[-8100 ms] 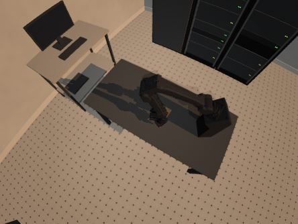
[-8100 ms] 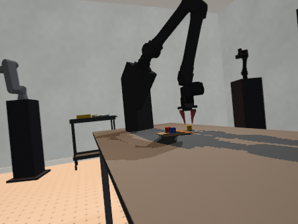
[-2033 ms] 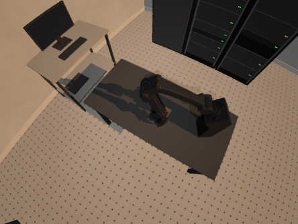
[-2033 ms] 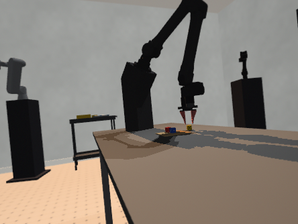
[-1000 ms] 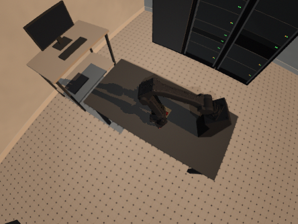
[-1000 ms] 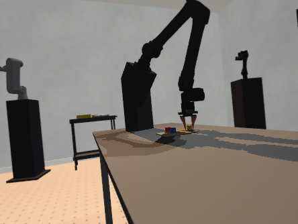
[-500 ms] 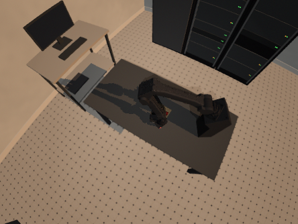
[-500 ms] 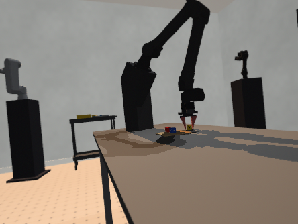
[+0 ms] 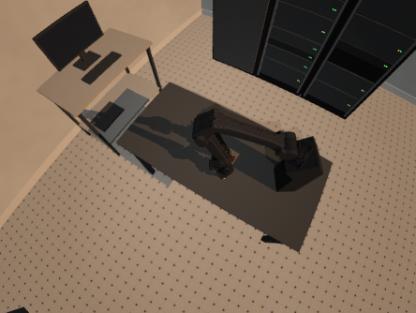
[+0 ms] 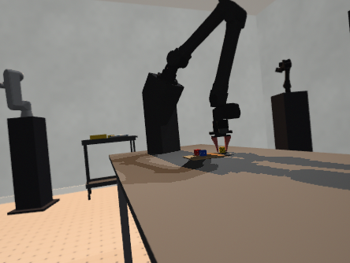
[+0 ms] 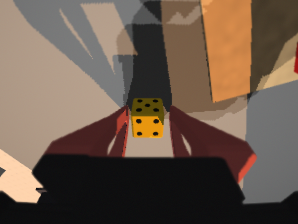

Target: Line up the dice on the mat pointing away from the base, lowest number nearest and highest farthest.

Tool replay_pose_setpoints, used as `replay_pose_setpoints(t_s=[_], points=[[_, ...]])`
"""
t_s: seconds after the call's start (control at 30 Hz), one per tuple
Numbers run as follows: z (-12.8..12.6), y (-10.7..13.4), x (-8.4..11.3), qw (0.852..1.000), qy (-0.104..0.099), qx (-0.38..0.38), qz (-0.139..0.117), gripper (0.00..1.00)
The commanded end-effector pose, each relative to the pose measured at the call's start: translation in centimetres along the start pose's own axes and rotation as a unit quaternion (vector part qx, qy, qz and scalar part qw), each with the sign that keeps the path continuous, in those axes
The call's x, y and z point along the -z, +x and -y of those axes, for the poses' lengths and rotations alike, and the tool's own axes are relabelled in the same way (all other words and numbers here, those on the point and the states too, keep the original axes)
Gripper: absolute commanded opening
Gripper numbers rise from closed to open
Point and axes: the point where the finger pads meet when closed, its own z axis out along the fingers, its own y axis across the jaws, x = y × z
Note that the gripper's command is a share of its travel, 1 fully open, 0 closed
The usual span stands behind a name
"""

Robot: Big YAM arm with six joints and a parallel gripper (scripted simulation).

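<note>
The pincer (image 9: 224,177) (image 10: 221,150) (image 11: 149,111) pointed down at the desk (image 9: 281,216) (image 10: 256,205) (image 11: 50,75), with its red fingers partly spread. It gripped nothing.

The yellow die (image 10: 222,150) (image 11: 147,118) was positioned between the two fingertips. In the wrist view, a narrow gap separated the die from the finger on each side; the gap at the picture's right was slightly wider. The near end of the die extended into the space between the fingers. Its sides ran roughly parallel to the finger direction.

Two faces of the yellow die were legible in the wrist view: a shaded face with five pips and a bright face with four. Which of these faced up could not be determined.

The yellow die was located off the mat (image 9: 236,154) (image 10: 191,157) (image 11: 230,50), near one edge of it. In the wrist view, the mat occupied the upper right, well apart from the fingertips.

The red die (image 9: 232,158) (image 10: 196,152) (image 11: 296,60) and the blue die (image 10: 203,153) were located at the mat, close beside each other in the exterior view. Their pips were too small to read. Both were positioned outside the pincer, to one side of the yellow die.

The arm (image 9: 248,131) (image 10: 229,59) reached out from its pedestal (image 10: 161,118) and bent downward above the yellow die.
</note>
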Motion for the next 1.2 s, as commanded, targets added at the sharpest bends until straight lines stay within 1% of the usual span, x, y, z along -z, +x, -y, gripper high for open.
replay_pose_setpoints(t_s=[0.0,0.1,0.13,1.17], points=[[-0.77,0.13,0.14,1.0,-0.006,0.0,0.003,0.39],[-0.77,0.13,0.14,1.0,-0.006,0.0,0.003,0.39],[-0.77,0.13,0.14,1.0,-0.006,0.0,0.003,0.2],[-0.77,0.13,0.14,1.0,-0.006,0.001,0.003,0.2]])
